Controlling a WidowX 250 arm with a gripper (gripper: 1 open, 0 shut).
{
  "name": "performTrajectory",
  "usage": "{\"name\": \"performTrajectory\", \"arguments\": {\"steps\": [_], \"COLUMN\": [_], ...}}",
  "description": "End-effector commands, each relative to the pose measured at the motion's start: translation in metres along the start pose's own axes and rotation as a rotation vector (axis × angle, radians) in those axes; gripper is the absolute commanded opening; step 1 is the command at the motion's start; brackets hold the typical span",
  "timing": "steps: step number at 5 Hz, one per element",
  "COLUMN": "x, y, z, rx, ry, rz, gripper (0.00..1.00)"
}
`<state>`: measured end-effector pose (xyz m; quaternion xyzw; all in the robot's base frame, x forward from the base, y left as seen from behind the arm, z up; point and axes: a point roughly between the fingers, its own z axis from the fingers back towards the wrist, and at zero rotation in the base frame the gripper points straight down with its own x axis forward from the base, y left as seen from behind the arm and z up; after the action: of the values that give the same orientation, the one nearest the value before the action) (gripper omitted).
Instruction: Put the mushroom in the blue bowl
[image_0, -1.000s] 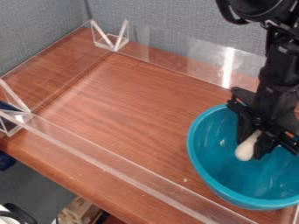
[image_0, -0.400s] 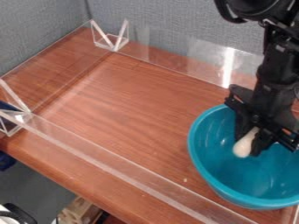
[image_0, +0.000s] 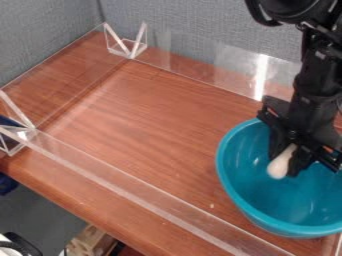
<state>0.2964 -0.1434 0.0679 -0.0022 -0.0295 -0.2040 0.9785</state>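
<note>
Looks down on a wide reddish-brown wooden surface (image_0: 147, 115), with grey textured walls (image_0: 201, 32) behind and clear plastic barriers (image_0: 140, 190) along the back and front. Shows a large, round, glossy teal-blue plastic bowl (image_0: 274, 213) at right. Has the black robotic tool (image_0: 293, 158) closed around a small cream-white-stemmed mushroom (image_0: 278, 167), within the bowl's outline, cap hidden. Includes white angular brackets (image_0: 126, 43) at left.
</note>
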Motion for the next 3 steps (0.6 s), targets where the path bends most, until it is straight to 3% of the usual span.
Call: {"name": "performTrajectory", "arguments": {"steps": [1,3], "x": [0.012,0.009], "y": [0.003,-0.004], "z": [0.015,0.002], "rx": [-0.003,-0.015], "ry": [-0.067,-0.046], "rz": [0.013,0.001], "gripper": [0.00,0.00]}}
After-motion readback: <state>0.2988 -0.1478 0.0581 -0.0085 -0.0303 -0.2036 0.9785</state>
